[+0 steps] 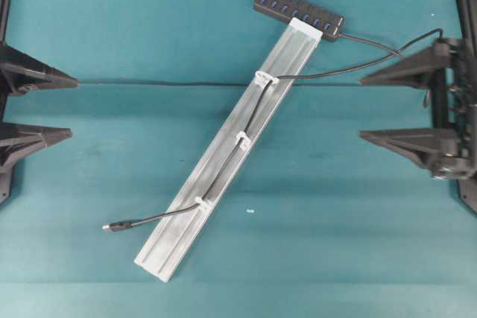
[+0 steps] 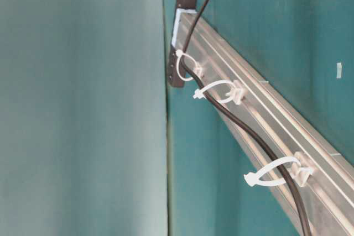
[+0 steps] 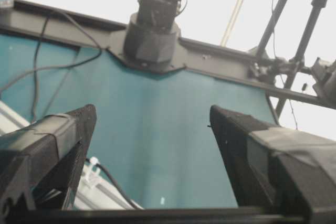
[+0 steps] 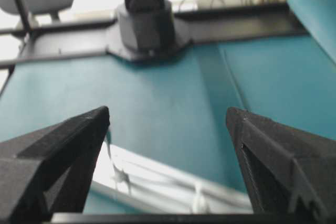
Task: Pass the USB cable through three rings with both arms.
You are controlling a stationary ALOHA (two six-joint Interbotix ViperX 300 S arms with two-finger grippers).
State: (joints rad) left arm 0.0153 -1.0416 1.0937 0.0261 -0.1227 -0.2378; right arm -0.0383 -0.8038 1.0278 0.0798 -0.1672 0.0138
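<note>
The thin black USB cable (image 1: 253, 109) leaves the black hub (image 1: 299, 13), loops out to the right and runs down the silver rail (image 1: 186, 236). It passes through all three white rings (image 1: 266, 78) (image 1: 243, 139) (image 1: 202, 202). Its plug (image 1: 112, 226) lies on the mat left of the rail's lower end. The table-level view shows the cable (image 2: 249, 131) inside each ring (image 2: 185, 66) (image 2: 218, 91) (image 2: 271, 172). My left gripper (image 1: 73, 106) (image 3: 152, 116) stands open at the left edge, holding nothing. My right gripper (image 1: 361, 108) (image 4: 168, 114) is open at the right, also holding nothing, close to the cable's loop.
The teal mat (image 1: 335, 221) covers the table, with a seam (image 1: 149, 82) running across it. A tiny white scrap (image 1: 250, 211) lies right of the rail. The opposite arm's base (image 3: 155, 30) and tripod legs (image 3: 294, 35) stand beyond the far edge.
</note>
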